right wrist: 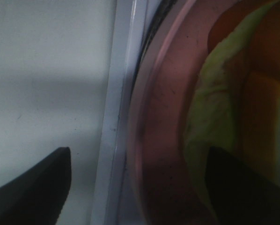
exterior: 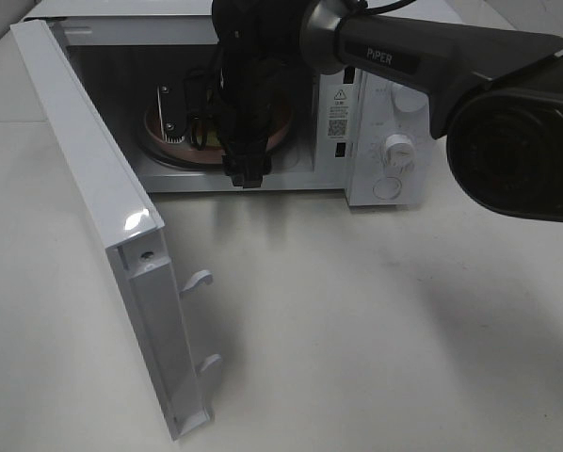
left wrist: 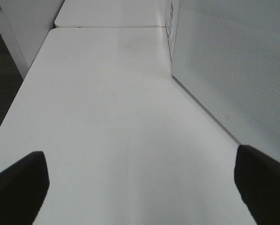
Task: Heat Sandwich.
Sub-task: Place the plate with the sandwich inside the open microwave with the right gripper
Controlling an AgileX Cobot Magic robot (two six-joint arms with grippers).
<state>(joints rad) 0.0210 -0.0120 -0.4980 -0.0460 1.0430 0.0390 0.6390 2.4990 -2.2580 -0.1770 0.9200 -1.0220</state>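
Half the job looks done, by my reckoning. The table carries a white microwave. Its door is swung fully out toward the left of the high view, so the cavity is open. The right arm reaches across into that cavity and hides much of what is inside. A round pink plate sits on the cavity floor, with the sandwich on it; pale green leaf and orange-red filling fill the right wrist view. Loading therefore appears complete. Left to do, as I judge it: get the arm clear, shut the door, and set the dials on the panel. Right gripper: jaws stand wide apart, one dark finger over the pale surface beside the plate rim and the other over the sandwich side. Nothing is clamped between them. I cannot tell whether either finger touches the plate or the bread. Left gripper: jaws wide, empty, hanging over bare table just beside the microwave's perforated side wall, touching nothing that shows.
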